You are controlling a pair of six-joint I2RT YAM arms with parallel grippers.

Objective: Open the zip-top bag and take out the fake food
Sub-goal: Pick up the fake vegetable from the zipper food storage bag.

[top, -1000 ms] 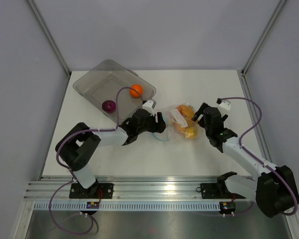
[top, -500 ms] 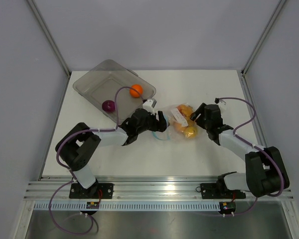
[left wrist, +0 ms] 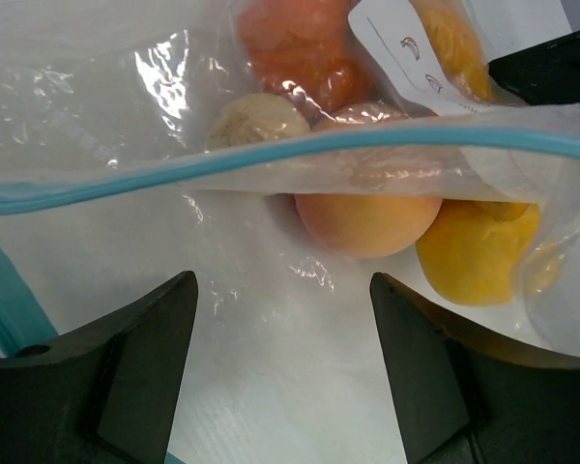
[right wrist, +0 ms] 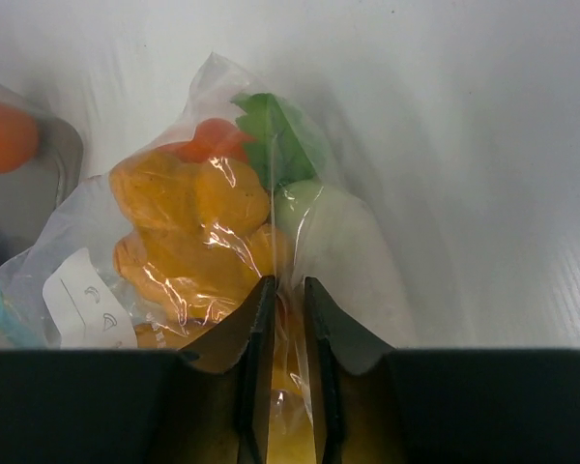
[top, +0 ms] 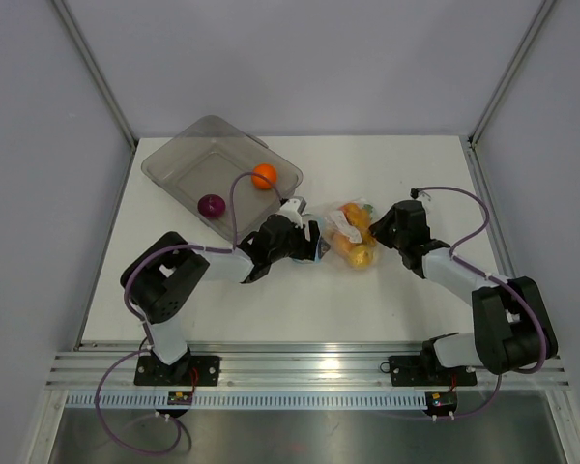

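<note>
Clear film of the zip-top bag (top: 351,237) is now pinched by the narrowed right hand (right wrist: 284,300). The left hand (left wrist: 280,290) stands wide at the bag's zip strip (left wrist: 271,155), so emptying can begin.

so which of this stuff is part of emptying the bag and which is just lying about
In the job: bag, toy food inside it, left pincer open beside it, right pincer pinching it.
Lying about: grey tray, orange ball and purple piece in it.
</note>
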